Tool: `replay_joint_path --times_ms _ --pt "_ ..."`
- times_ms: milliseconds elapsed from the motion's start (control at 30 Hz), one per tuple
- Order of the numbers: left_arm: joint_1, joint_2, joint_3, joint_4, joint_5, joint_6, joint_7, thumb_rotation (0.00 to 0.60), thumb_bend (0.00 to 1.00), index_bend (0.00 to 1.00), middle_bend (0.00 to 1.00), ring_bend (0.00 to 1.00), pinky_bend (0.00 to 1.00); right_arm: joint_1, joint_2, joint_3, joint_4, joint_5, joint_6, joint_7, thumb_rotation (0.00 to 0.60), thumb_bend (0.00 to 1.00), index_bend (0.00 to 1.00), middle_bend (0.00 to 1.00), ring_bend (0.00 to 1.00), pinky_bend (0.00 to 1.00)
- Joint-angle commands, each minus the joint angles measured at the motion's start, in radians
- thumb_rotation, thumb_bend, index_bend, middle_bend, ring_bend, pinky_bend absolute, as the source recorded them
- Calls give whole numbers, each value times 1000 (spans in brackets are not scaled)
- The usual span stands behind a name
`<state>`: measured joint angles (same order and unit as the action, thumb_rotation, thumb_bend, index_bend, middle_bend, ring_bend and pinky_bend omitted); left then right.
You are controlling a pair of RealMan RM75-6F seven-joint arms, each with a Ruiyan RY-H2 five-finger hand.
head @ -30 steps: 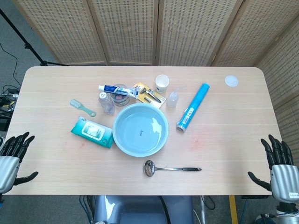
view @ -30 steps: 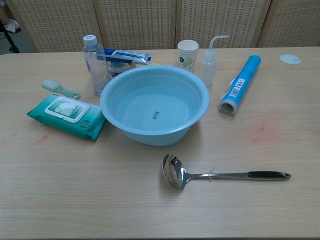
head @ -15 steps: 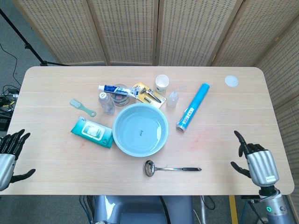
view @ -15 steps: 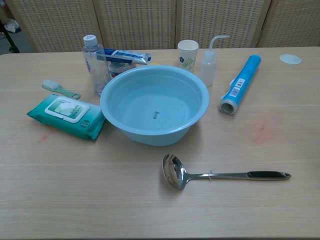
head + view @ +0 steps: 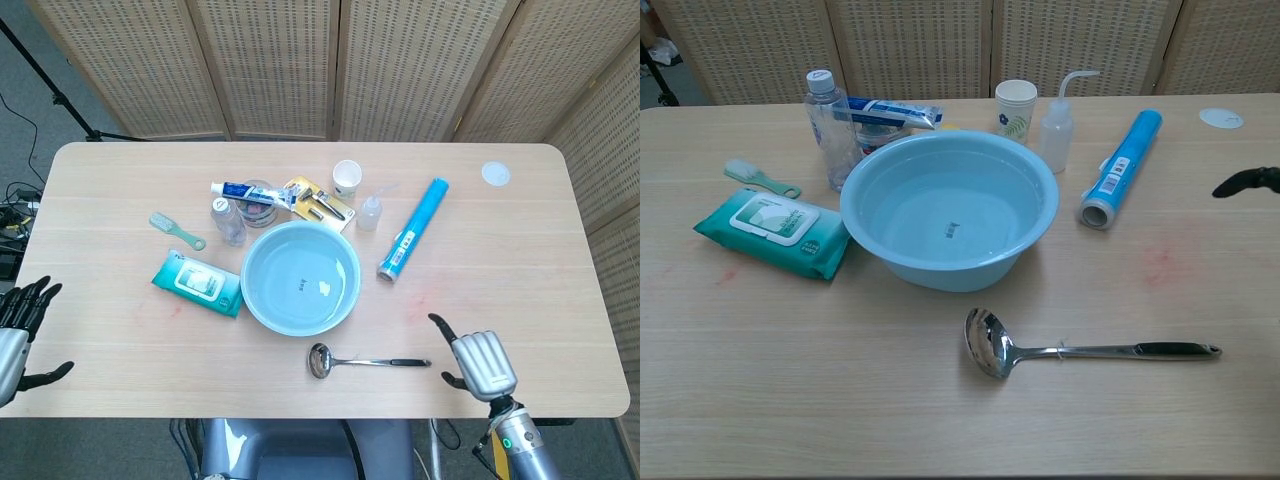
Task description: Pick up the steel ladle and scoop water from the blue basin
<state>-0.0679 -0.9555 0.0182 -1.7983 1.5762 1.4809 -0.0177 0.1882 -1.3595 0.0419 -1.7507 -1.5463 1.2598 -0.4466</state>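
The steel ladle (image 5: 365, 361) lies flat on the table in front of the blue basin (image 5: 243, 280), bowl to the left and black-tipped handle to the right. In the chest view the ladle (image 5: 1080, 350) lies just below the basin (image 5: 940, 268), which holds water. My right hand (image 5: 478, 365) hovers just right of the handle's end, back up, holding nothing and not touching the ladle. One dark fingertip of the right hand (image 5: 1243, 182) shows at the chest view's right edge. My left hand (image 5: 15, 340) is off the table's left edge with its fingers spread.
Behind and beside the basin stand a wet-wipes pack (image 5: 197, 283), a brush (image 5: 176, 230), a clear bottle (image 5: 228, 222), a toothpaste tube (image 5: 250, 191), a paper cup (image 5: 347, 178), a squeeze bottle (image 5: 369, 212) and a blue roll (image 5: 412, 229). A white lid (image 5: 495, 173) lies far right.
My right hand has moved left from the table's right edge to just beside the ladle's handle end. The left hand has drifted slightly outward. The ladle has not moved.
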Motion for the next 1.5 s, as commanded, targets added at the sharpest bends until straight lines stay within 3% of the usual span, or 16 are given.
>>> replay_joint_path --times_ms 33,300,500,900,1267,1500 --pt "0 2 -1 1 -2 -1 -5 600 0 0 0 0 0 41 -97 6 -30 107 -73 -166 600 0 210 997 960 1000" --pt "-5 1 -2 1 -10 -14 -3 600 0 0 0 0 0 67 -249 25 35 229 -66 -343 600 0 318 1000 973 1000" --pt "-4 2 -4 -1 -18 -13 -3 600 0 0 0 0 0 75 -326 29 80 291 -51 -387 600 8 414 1000 973 1000" --pt "-6 5 -7 -1 -26 -18 -12 600 0 0 0 0 0 92 -404 50 86 418 7 -520 600 202 436 1000 973 1000" --pt "-6 11 -9 0 -30 -18 -26 600 0 0 0 0 0 109 -447 51 114 515 38 -586 600 213 445 1000 973 1000" --pt "-6 10 -10 0 -33 -20 -23 600 0 0 0 0 0 125 -464 50 129 543 48 -593 600 325 453 1000 973 1000"
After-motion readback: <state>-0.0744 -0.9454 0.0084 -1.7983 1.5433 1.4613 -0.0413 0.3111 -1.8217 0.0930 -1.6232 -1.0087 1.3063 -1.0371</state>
